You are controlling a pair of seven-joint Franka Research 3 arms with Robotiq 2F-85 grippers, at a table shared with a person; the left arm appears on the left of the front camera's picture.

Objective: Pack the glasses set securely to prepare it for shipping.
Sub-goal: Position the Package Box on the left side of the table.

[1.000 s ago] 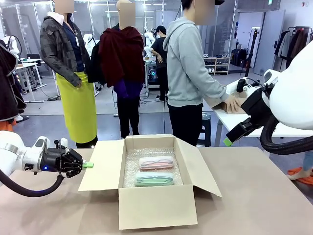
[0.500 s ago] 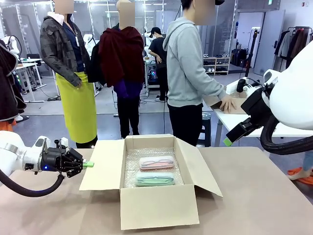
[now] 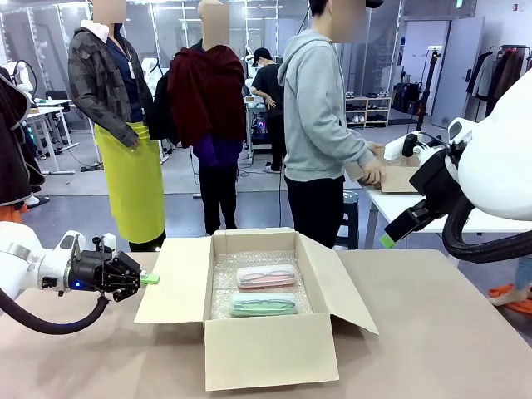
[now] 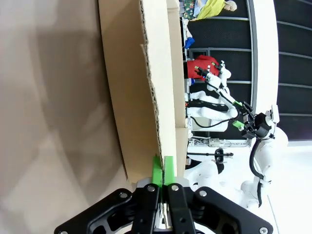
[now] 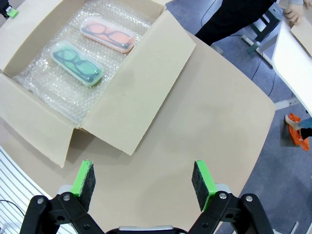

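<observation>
Comparing this moment with the second before it, very little on the robot's side has moved. The cardboard box point(image 3: 266, 357) has crept a touch toward the near right, and its flaps are spread as before. The left gripper point(image 3: 150, 279) stays level at the outer edge of the left flap point(image 3: 170, 283), its green pads pressed together. In the left wrist view the pad tips meet the flap's corrugated edge, but I cannot tell whether any cardboard is pinched between them. The right gripper point(image 5: 141, 178) still hangs high over the table beyond the right flap point(image 3: 341, 287), jaws spread wide and holding nothing.

The one clear change is away from the work: the person's hand point(image 3: 373, 170) has risen on a carton at the far white table (not part of this packing).

The glasses set is in place: the pink case point(image 3: 266, 276) lies behind the green case point(image 3: 263, 304), side by side and slightly apart on the bubble wrap point(image 5: 48, 92) lining the box floor. Nothing covers them.

My reading is that loading is done and closing has barely begun; the small shift suggests the left flap is being worked first, and the box may slide rather than fold
</observation>
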